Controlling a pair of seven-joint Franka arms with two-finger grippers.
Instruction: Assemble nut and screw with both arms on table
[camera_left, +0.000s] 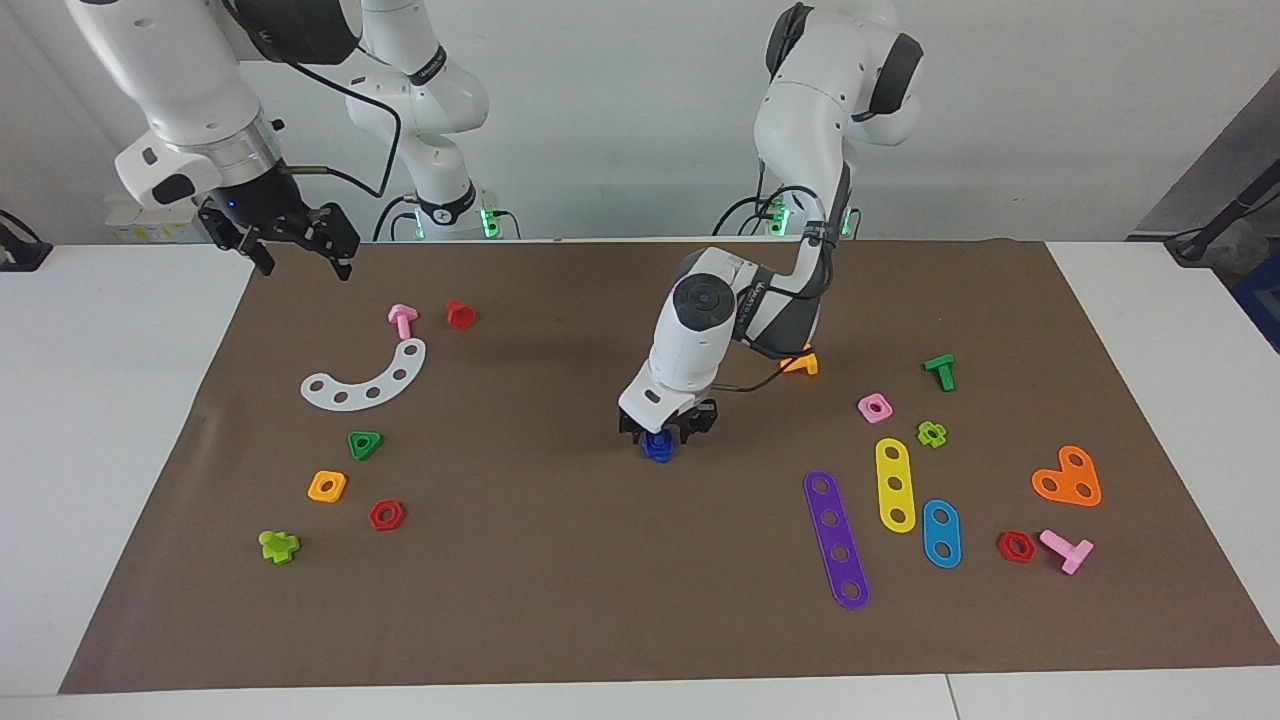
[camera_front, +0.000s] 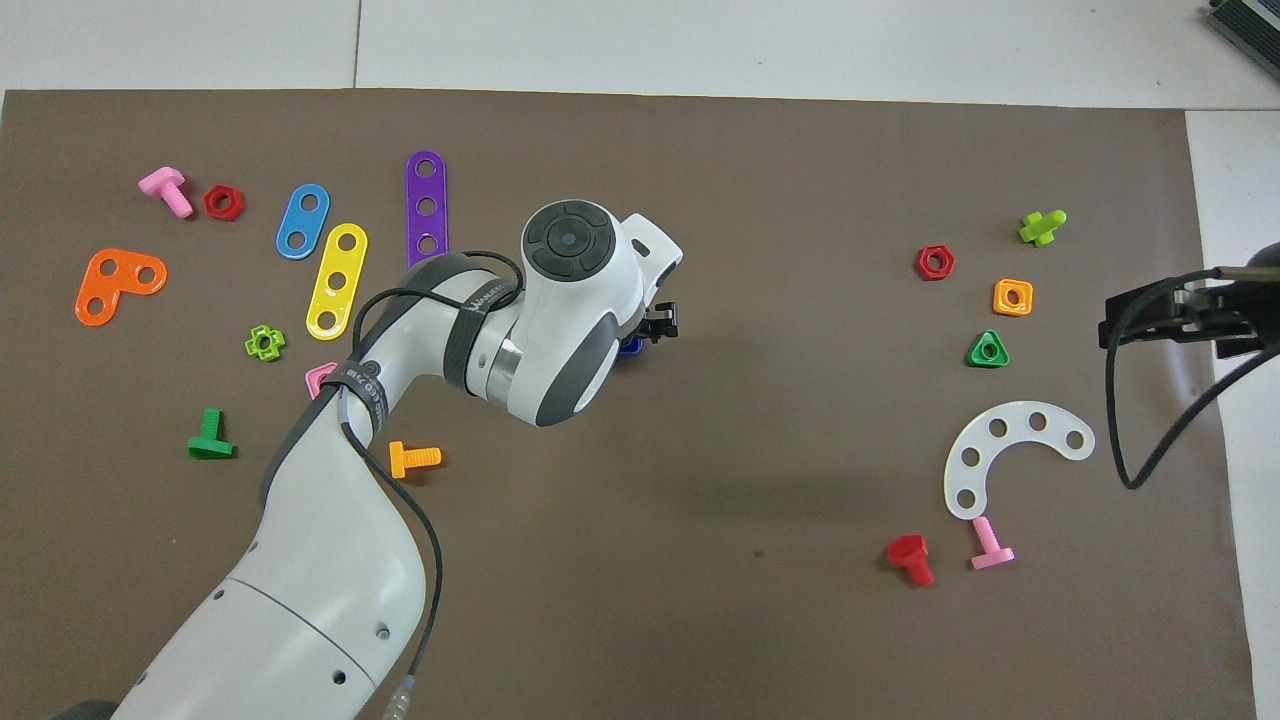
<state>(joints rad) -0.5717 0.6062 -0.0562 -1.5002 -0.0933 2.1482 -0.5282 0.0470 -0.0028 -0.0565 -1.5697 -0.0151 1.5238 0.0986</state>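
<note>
This is looking like a robotics lab set up for manipulation trials. Two white jointed arms (camera_left: 810, 150) are standing at one long edge of a wide white table (camera_left: 110, 400), their bases glowing with green status lights and trailing black cables. A large brown mat (camera_left: 560, 560) is covering most of the tabletop, reaching nearly to its long edges and leaving white strips at both ends. Bright plastic toy hardware is lying scattered toward both ends of the mat: perforated strips, nuts and bolts in many colours. A bare pale wall is running along the robots' edge. At one corner something dark, perhaps a stand or other equipment, is showing only partly.
</note>
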